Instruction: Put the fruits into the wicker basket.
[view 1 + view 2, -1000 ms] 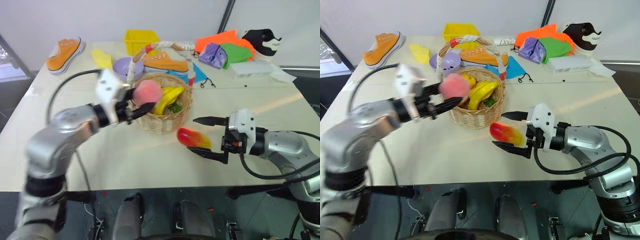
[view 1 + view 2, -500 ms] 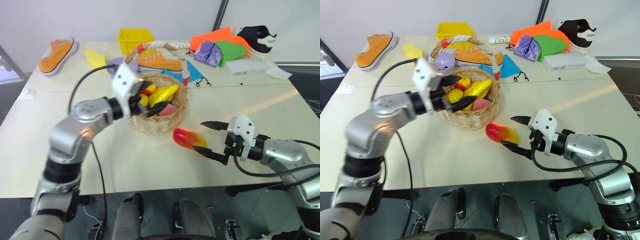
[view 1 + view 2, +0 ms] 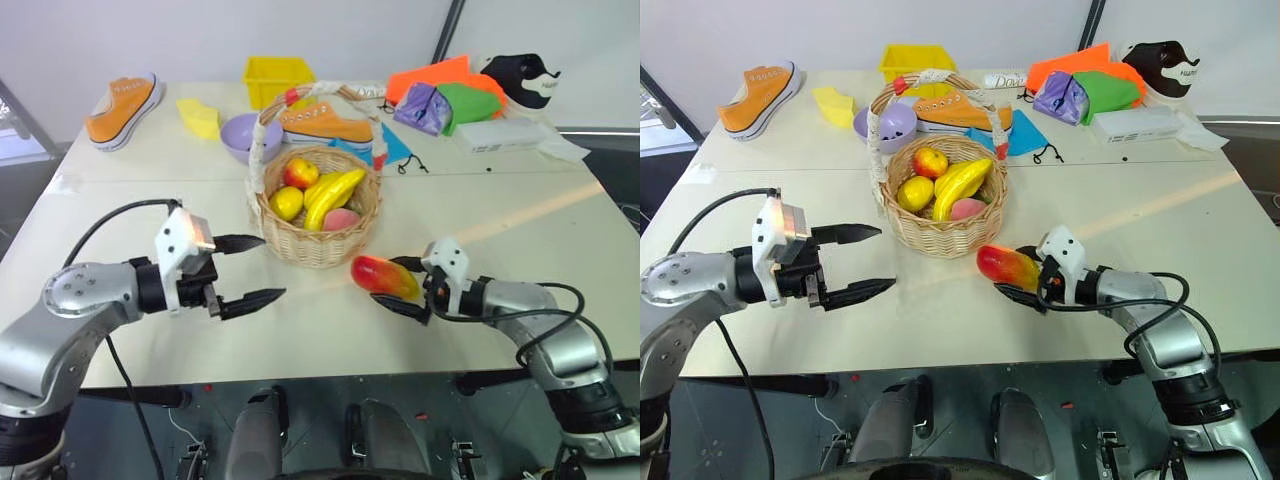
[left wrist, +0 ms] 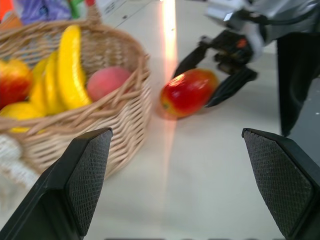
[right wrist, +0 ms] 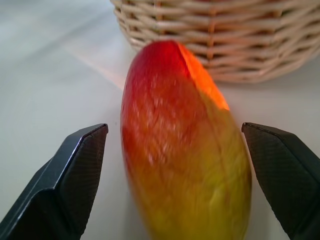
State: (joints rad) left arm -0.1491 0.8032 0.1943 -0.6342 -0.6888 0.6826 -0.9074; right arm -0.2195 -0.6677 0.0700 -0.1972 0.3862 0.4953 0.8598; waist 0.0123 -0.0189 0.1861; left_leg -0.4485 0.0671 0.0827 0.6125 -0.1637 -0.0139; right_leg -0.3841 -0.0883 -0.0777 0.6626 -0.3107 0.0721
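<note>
Half done: the peach (image 3: 342, 219) already lies in the basket (image 3: 318, 245), centre of the frame, next to the bananas (image 3: 335, 197), a lemon (image 3: 287, 203) and an apple (image 3: 300, 173), tucked against the near-right wall. The mango (image 3: 383, 276) is left; it sits on the table (image 3: 300, 320) just right of and below the basket, near its wall but apart from it. Left gripper (image 3: 247, 270) is at lower left of centre, clear of the basket, jaws spread wide, holding nothing and touching nothing. Right gripper (image 3: 403, 286) is at the mango's right end, jaws spread with one finger on each side of the fruit; in the right wrist view the mango (image 5: 185, 150) sits between the two fingers (image 5: 70, 175) with gaps both sides, so it looks bracketed, not yet pinched, though contact at the far tips is hard to rule out from the head views. My read: next step is closing on the mango, then lifting it over the rim into the free spot by the peach. Risk: the glossy skin may slip from a grip taken at one end. The handle (image 3: 262, 140) arches over the basket, so the mango should go in from the near side.
</note>
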